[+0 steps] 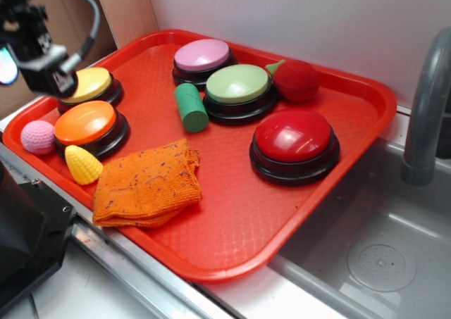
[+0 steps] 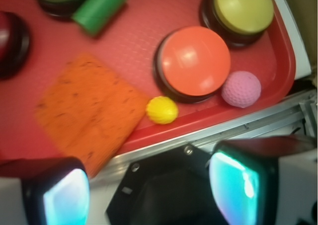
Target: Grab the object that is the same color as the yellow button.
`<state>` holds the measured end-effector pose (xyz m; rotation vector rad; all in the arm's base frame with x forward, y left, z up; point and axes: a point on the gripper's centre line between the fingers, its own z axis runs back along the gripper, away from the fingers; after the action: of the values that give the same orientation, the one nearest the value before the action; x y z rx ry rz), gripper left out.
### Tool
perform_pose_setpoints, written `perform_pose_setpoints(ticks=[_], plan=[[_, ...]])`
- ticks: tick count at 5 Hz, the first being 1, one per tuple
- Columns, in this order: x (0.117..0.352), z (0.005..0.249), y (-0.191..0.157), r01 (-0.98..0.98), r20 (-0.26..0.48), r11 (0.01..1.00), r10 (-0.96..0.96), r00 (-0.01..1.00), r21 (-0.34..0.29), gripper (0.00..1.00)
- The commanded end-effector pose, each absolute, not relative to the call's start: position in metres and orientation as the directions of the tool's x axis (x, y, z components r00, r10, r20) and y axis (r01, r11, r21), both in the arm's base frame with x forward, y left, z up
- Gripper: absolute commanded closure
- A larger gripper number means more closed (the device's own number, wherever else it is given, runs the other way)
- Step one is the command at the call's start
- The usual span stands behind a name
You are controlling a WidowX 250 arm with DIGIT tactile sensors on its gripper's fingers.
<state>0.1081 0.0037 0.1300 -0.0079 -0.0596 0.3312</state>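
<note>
Toy corn (image 1: pixel 83 165): small, bright yellow, cone-shaped, rows of bumpy kernels, lying on the red tray (image 1: pixel 232 220) near its front edge, just beside the orange button (image 1: pixel 90 125), between the pink ball (image 1: pixel 38 136) and the orange cloth (image 1: pixel 148 183). From the wrist view the corn (image 2: pixel 162 110) shows end-on as a rounded yellow knob. Gripper (image 2: pixel 149 187) hangs above the tray's corner near the yellow button (image 1: pixel 89 86), jaws spread wide, holding nothing.
</note>
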Motion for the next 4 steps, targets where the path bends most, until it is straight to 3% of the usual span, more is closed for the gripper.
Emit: perform_pose_setpoints(ticks=[1,2,4], plan=[[0.124,0.086,0.034,-0.442,0.059,0.897,0.440,0.896,0.014,0.00],[0.131,0.071,0.035,-0.466,0.072,0.885,0.464,0.883,0.009,0.00],[0.133,0.043,0.035,-0.494,0.009,0.869,0.494,0.869,-0.003,0.00]])
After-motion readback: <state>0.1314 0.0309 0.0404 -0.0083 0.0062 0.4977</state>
